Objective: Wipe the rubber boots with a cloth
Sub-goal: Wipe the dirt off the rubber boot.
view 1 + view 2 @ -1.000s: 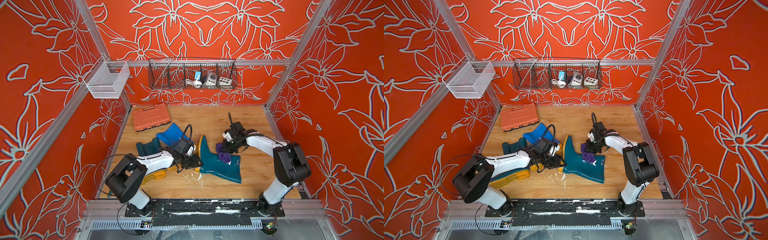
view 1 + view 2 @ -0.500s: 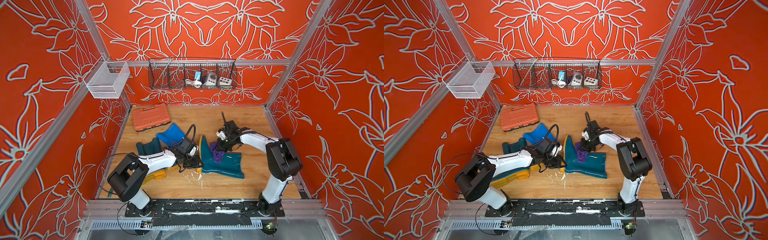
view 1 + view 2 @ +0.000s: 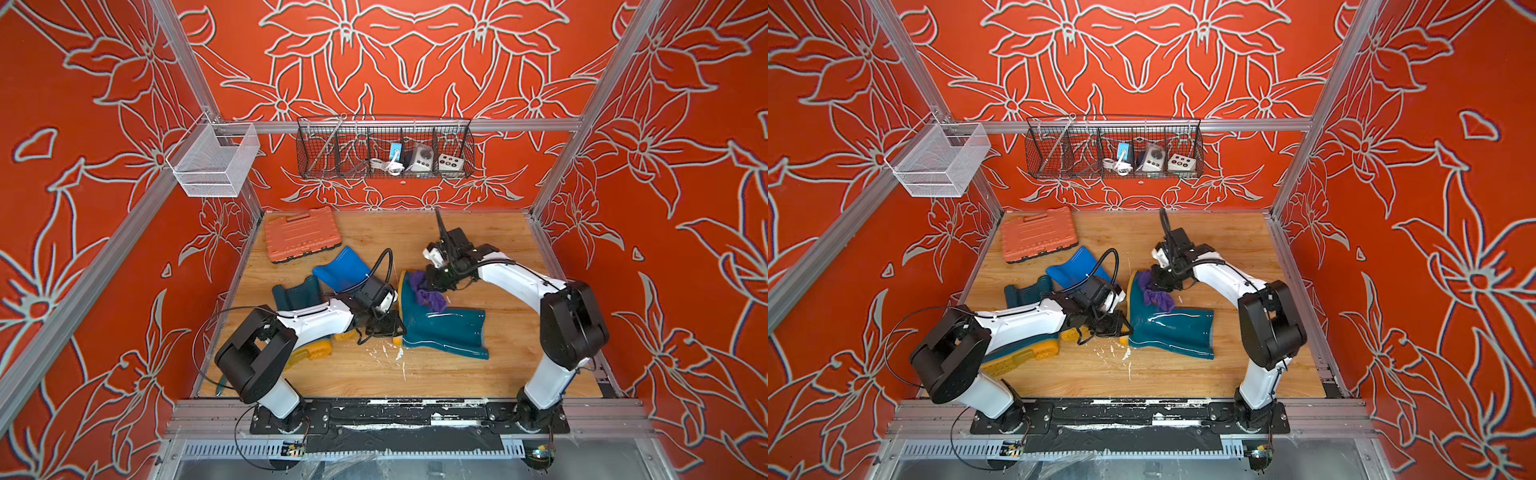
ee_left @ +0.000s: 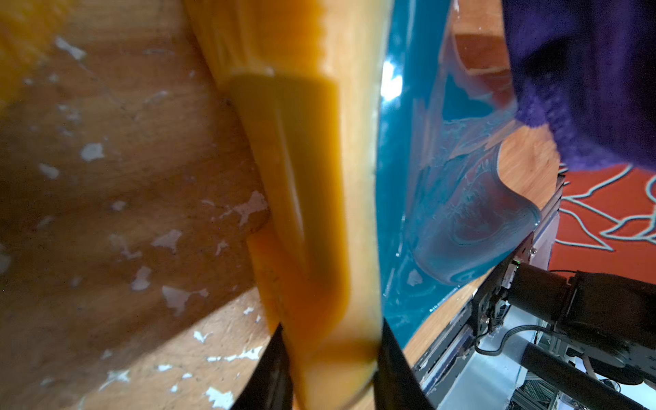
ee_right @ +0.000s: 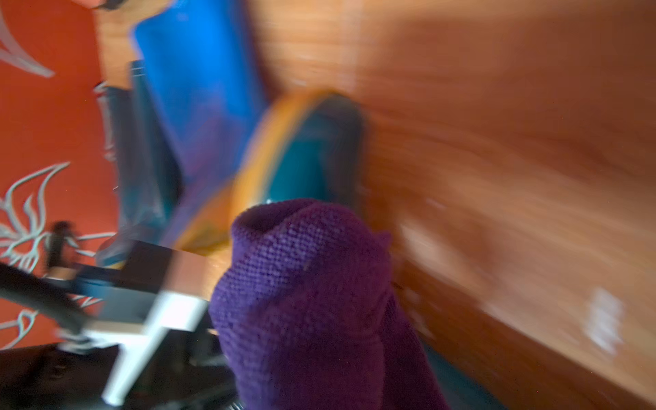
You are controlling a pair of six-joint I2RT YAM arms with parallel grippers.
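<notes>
Overhead, both top views show the cloth (image 3: 430, 297) on the foot of the teal boot (image 3: 449, 332); the left wrist view shows left jaws pinching that boot's sole (image 4: 312, 177), needing a firm hold; the right wrist view shows right jaws clamping the bunched cloth, best swept flat along the boot's shaft.

Bunched purple cloth (image 5: 312, 301) fills the foreground before a blurred teal boot (image 5: 309, 159).

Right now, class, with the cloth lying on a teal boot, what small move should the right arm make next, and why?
Probably draw the cloth along the teal boot towards its open top. The right claw grips the cloth bunched at the foot end, the shaft lies uncovered, and the left claw pinches the sole, steadying the boot.
</notes>
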